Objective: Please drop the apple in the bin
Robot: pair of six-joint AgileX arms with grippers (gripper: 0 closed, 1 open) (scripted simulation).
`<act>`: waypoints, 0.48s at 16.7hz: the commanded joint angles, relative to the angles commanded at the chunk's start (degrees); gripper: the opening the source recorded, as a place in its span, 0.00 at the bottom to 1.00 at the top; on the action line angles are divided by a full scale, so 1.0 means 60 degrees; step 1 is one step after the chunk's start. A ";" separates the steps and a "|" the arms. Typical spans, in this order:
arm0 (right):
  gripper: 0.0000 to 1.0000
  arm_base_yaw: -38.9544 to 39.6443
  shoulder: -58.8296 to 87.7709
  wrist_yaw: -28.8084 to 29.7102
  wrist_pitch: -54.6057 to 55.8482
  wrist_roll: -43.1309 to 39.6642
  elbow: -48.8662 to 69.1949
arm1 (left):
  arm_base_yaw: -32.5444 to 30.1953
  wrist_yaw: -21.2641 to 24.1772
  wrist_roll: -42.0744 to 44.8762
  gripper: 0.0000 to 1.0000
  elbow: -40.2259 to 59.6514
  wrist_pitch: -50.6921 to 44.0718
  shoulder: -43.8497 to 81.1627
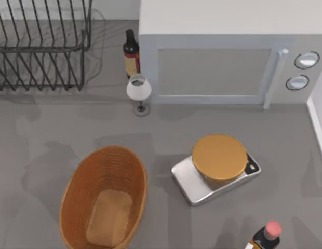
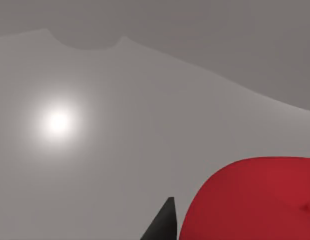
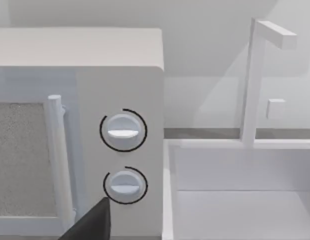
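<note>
The apple is glossy red and looms large and close in the left wrist view. My left gripper is shut on it, one dark fingertip showing right beside it over a bare grey surface. The bin, an orange-brown woven oval basket with a tan bottom, stands at the front left of the table in the top view with nothing inside. My right gripper shows as a dark tip facing the microwave's knobs.
A white microwave fills the back right. A wire rack stands back left, with a dark bottle and a white glass between. A golden disc on a silver base sits mid-right, a pink-capped bottle at the front.
</note>
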 joint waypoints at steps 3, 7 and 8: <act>1.00 0.0000 0.0000 0.0000 0.0000 0.0000 0.0000 | -0.0017 0.0001 -0.0081 0.00 -0.0021 0.0014 0.0035; 1.00 0.0000 0.0000 0.0000 0.0000 0.0000 0.0000 | -0.0657 0.0035 -0.1462 0.00 -0.0013 -0.0099 0.0029; 1.00 0.0000 0.0000 0.0000 0.0000 0.0000 0.0000 | -0.0927 0.0047 -0.2049 0.00 -0.0020 -0.0134 0.0014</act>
